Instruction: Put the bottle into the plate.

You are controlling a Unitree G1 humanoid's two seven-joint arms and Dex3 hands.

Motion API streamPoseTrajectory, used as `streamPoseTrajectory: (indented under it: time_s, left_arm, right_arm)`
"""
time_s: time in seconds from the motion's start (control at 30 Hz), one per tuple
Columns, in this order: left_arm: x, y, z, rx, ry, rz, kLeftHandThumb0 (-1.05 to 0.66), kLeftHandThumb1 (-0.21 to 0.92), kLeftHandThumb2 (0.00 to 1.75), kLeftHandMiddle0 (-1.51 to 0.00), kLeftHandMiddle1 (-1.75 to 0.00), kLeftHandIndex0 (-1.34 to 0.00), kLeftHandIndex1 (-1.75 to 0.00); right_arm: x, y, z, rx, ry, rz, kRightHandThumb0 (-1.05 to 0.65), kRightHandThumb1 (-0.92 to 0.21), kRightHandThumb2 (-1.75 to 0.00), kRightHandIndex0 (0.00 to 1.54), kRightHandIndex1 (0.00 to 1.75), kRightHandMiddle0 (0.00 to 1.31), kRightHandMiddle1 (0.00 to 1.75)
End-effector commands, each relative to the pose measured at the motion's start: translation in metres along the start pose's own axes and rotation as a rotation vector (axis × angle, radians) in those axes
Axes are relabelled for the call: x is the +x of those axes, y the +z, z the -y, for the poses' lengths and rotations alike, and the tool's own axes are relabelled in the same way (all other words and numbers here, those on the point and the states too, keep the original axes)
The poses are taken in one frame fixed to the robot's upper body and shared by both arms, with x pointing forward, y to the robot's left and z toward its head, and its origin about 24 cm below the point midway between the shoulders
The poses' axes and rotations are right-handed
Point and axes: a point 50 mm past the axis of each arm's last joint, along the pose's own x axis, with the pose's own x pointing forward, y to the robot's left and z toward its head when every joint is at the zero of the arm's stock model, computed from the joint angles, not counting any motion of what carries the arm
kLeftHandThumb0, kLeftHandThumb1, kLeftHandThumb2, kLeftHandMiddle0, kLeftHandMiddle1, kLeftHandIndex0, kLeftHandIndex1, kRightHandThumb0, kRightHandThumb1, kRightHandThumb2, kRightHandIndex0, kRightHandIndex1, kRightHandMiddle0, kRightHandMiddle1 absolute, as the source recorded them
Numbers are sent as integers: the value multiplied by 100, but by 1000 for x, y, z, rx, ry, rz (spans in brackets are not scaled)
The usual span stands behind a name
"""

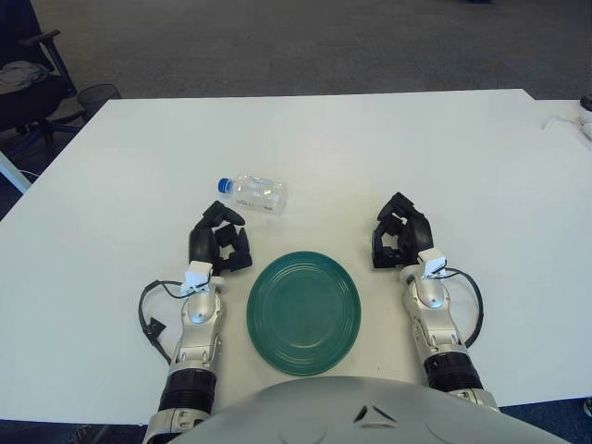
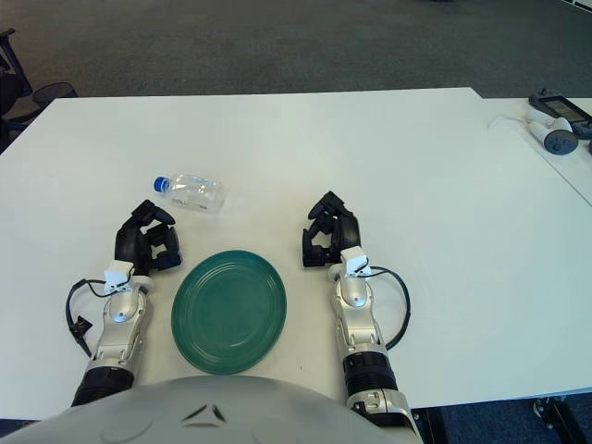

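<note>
Biggest first: 1 white table [image 1: 444, 157], 1 green plate [image 1: 305, 312], 2 robot hands, 1 clear bottle [image 1: 252, 192] w/ blue cap [image 1: 223, 184]. Off the table at far left, 1 office chair [image 1: 28, 74]; at far right edge, some small devices w/ a cable [image 2: 555, 129], count unclear.

Plate sits near the robot, btwn the two forearms. Bottle lies on its side on the table, beyond the plate and to its left, cap pointing left, clear of the plate and not touching either hand. Left hand [image 1: 220, 240] is just below the bottle, beside the plate's left rim, fingers curled, grasping nothing. Right hand [image 1: 400, 233] is right of the plate, well apart from the bottle, also curled and holding nothing.

Risks, as I judge them:
- Bottle is round and lying flat, so a nudge from the fingers prob rolls it away before a grasp closes.
- Looks empty and thin-walled; likely light, may squirt out or crumple under a hard squeeze.
- Fingers need to uncurl first, else knuckles push it.
- Plate is shallow; the bottle could roll off the rim once let go.
</note>
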Motion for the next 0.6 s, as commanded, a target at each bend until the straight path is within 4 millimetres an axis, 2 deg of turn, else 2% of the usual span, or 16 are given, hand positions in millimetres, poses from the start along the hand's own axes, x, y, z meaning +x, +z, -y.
streamPoseTrajectory:
  time_s: [0.0,0.27,0.5,0.57]
  left_arm:
    - [-4,-9,-9,11,23,-49,-54,13,154,-131,-175,-76,-175]
    - [9,15,-25,15,89,67,-58,8,161,-134,-175,-81,-175]
    - [12,59,-39,122,160,291,-59,5,164,-135,-175,-83,-175]
    - [12,65,-39,144,165,328,-59,5,165,-135,-175,-84,-175]
  right_arm:
    - [-11,-22,1,-12,-7,-119,0,8,-172,95,161,69,175]
    - [-10,-23,1,-9,0,-123,0,8,-171,95,159,69,175]
    - [-8,-23,0,11,10,-124,0,8,-172,95,160,69,175]
    - [-7,-23,0,15,12,-125,0,8,-172,95,161,69,175]
